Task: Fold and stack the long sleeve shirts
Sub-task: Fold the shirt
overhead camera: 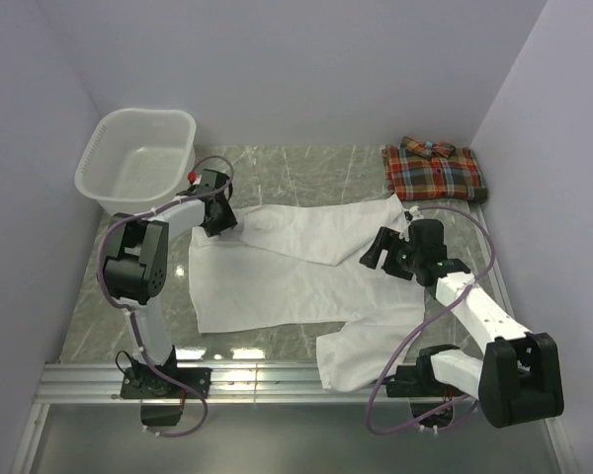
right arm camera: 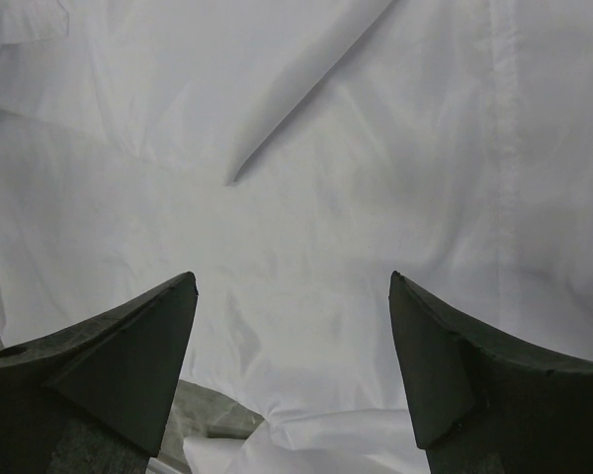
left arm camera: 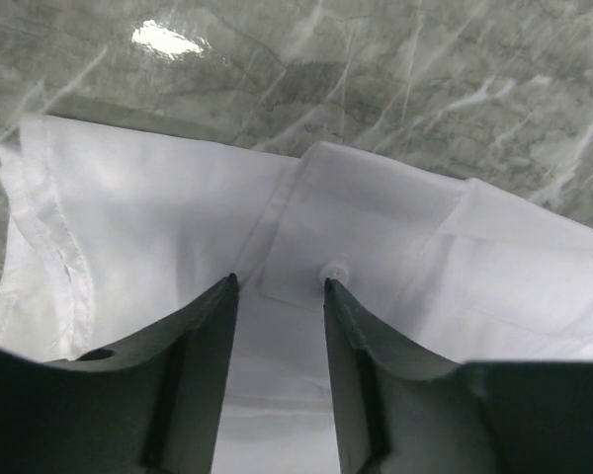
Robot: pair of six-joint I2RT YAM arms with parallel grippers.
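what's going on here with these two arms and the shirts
Two robot arms are working on a plain white button-up shirt that lies partly folded on the grey marble table. The left gripper is low over its far left edge, jaws apart, gripping nothing. The right gripper hangs open above the shirt's right side. A red-orange plaid shirt sits folded in the far right corner; a white plastic laundry basket stands far left.
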